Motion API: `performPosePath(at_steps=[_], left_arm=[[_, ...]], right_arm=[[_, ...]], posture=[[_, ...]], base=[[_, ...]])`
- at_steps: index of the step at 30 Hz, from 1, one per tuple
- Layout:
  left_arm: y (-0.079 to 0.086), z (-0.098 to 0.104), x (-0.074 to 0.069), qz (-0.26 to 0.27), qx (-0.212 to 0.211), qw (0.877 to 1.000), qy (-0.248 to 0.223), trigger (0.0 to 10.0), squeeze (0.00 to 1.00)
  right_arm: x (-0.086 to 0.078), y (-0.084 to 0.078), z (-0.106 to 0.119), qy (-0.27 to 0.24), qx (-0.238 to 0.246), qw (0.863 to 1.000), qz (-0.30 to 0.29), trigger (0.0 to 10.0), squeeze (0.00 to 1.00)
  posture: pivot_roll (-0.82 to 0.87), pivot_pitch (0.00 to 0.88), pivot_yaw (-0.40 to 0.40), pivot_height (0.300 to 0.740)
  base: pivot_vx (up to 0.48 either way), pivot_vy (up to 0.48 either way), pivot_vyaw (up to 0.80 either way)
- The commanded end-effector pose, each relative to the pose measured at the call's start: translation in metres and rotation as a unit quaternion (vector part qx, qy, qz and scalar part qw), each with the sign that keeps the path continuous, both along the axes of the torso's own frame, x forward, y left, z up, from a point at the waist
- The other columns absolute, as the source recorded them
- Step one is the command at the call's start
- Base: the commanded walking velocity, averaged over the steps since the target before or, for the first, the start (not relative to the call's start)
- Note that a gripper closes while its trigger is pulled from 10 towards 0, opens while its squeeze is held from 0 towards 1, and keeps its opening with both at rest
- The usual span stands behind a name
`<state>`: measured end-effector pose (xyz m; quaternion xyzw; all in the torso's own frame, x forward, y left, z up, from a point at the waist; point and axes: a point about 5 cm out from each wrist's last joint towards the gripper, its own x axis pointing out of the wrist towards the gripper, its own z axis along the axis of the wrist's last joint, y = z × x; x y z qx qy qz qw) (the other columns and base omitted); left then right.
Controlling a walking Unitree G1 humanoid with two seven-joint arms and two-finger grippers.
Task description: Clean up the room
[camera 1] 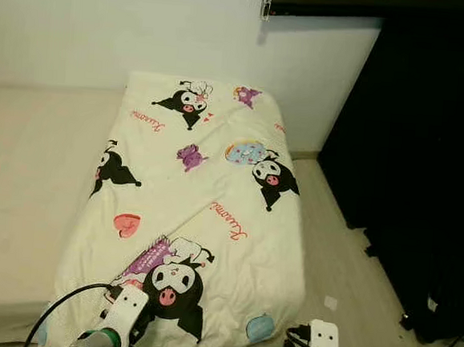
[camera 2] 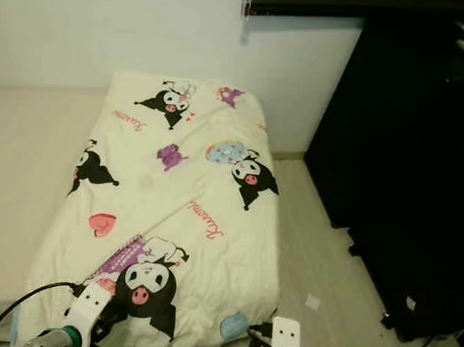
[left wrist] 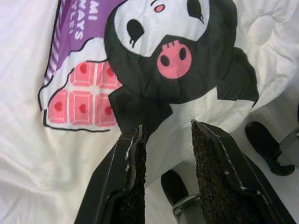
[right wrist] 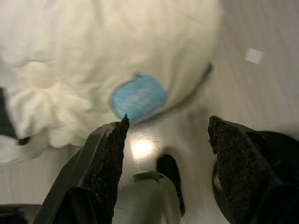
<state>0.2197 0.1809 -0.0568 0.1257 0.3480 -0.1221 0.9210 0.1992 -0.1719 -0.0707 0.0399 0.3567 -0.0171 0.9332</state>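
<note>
A cream blanket point(camera 1: 189, 210) printed with black-and-white cartoon characters lies spread over a low mattress point(camera 1: 31, 174), its near edge hanging to the floor. My left gripper point(left wrist: 166, 133) hovers open just above the blanket's near end, over the big character print point(left wrist: 173, 51). My right gripper point(right wrist: 166, 128) is open above the floor beside the blanket's lower corner, where a blue patch point(right wrist: 138, 97) shows. Both wrists point(camera 1: 128, 314) point(camera 1: 321, 341) sit at the bottom of the eye views.
A tall black cabinet point(camera 1: 426, 157) stands on the right along the pale wood floor point(camera 1: 346, 255). A small white scrap point(camera 1: 331, 303) lies on that floor. A white wall point(camera 1: 147, 22) backs the bed. Cables point(camera 1: 60, 309) trail near my arms.
</note>
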Motion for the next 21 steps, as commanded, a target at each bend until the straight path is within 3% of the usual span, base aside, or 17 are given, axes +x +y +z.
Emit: performPosePath(at_steps=[1,5,10,12,18,21], left_arm=[[0.006,0.0,-0.002,0.018,0.003,1.0,-0.004,10.0,0.0],[0.007,0.0,-0.001,0.032,-0.006,0.999,-0.001,10.0,0.0],[0.002,-0.003,-0.005,-0.004,0.007,1.0,0.008,10.0,0.0],[-0.005,-0.003,-0.003,-0.003,-0.013,1.0,0.008,10.0,0.0],[-0.013,-0.003,-0.001,0.001,-0.02,1.0,0.01,10.0,0.0],[-0.014,-0.003,0.0,0.003,-0.023,1.0,0.01,10.0,0.0]], right_arm=[[-0.005,0.007,-0.004,0.012,0.006,1.0,0.016,10.0,0.0],[-0.003,0.008,-0.002,0.004,0.013,1.0,0.015,10.0,0.0],[0.0,0.008,-0.001,-0.001,0.02,1.0,-0.009,10.0,0.0],[0.007,0.011,0.004,-0.016,-0.005,1.0,0.017,10.0,0.0],[0.01,0.009,0.005,-0.016,-0.011,0.998,0.055,10.0,0.0],[0.009,0.005,0.005,-0.01,-0.008,0.999,0.042,10.0,0.0]], posture=[[-0.01,0.0,0.038,0.74],[-0.03,0.023,0.057,0.74],[-0.03,0.016,0.056,0.74],[-0.05,0.01,0.054,0.74],[-0.05,0.0,0.035,0.74],[-0.04,0.0,0.032,0.74]], base=[[0.0,0.0,0.0],[0.0,0.0,0.0],[0.0,0.0,0.0],[-0.251,0.0,0.0],[-0.265,0.0,0.0],[-0.277,0.0,0.0]])
